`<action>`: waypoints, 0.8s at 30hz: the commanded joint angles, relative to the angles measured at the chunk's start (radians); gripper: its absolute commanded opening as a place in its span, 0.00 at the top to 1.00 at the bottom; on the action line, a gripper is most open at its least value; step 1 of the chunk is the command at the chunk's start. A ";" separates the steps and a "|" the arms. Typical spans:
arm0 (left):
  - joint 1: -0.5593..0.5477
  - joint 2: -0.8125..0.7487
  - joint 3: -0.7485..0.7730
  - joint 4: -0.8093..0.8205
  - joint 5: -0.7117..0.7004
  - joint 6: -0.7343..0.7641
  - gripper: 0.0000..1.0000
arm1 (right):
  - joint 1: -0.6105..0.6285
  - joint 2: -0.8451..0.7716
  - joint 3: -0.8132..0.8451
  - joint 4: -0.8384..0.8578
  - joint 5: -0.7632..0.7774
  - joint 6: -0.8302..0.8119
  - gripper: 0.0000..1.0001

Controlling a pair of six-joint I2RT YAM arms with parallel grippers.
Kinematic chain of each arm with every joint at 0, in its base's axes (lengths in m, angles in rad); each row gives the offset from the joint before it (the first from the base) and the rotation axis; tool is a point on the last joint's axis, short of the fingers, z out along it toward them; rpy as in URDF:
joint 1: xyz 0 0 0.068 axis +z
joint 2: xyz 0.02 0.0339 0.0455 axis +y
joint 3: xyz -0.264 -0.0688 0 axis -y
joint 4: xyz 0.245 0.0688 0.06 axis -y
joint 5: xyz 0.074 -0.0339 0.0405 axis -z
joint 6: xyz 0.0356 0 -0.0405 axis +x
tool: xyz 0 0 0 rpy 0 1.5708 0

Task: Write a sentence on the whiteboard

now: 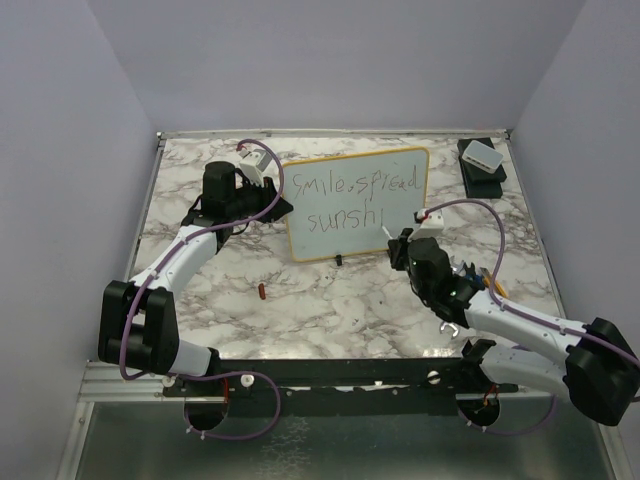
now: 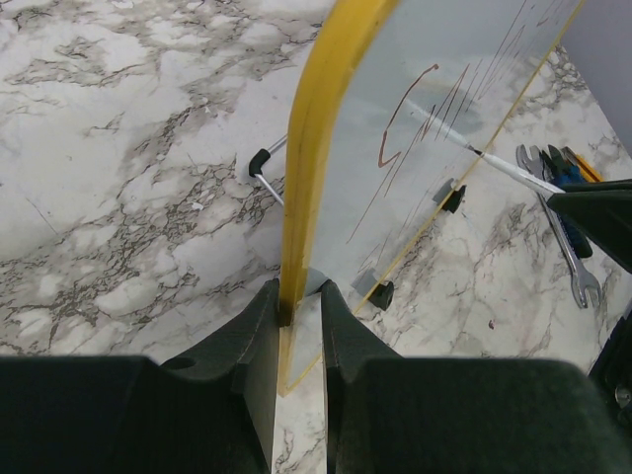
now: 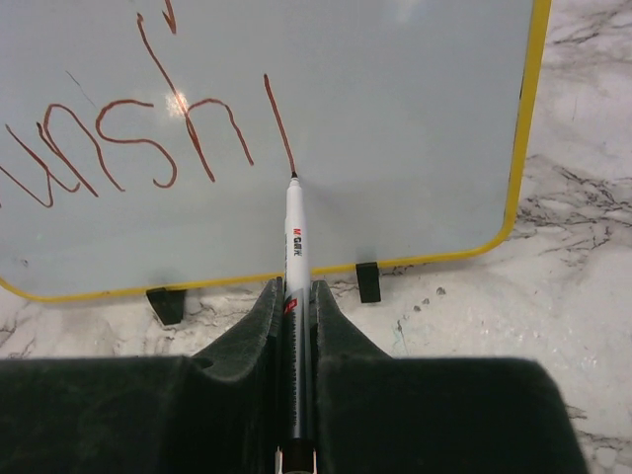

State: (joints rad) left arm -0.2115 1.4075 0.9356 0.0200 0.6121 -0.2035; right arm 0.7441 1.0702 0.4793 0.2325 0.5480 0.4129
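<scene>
R hand (image 3: 296, 292) holds marker (image 3: 294, 232) pointing fwd, tip touching whiteboard (image 3: 415, 99).

Robot lab enclosure, plain lilac walls (image 1: 330, 60), marble-patterned tabletop (image 1: 330, 310), metal mounting rail (image 1: 340, 373)

Overhead camera looks down from behind; both wrist cameras face the whiteboard (image 1: 330, 243) closely, sharing it

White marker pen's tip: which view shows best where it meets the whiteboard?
Right wrist: the white marker pen ends at the rightmost stroke on the yellow-rimmed whiteboard. Top external shows a tiny sliver; left wrist shows it obliquely.
</scene>
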 commanded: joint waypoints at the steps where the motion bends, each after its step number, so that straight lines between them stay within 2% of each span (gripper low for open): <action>1: -0.008 -0.018 -0.001 -0.018 -0.028 0.001 0.91 | -0.009 -0.005 -0.028 -0.050 -0.028 0.063 0.99; 12: -0.009 -0.018 -0.003 -0.017 -0.032 0.001 0.91 | -0.008 -0.111 0.043 -0.046 -0.023 -0.061 0.99; 24: -0.008 -0.013 -0.003 -0.018 -0.034 0.003 0.91 | -0.009 -0.033 0.086 0.106 0.020 -0.160 0.99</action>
State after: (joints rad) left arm -0.2119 1.4059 0.9356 0.0174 0.6117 -0.2035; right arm 0.7395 1.0145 0.5381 0.2642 0.5343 0.3008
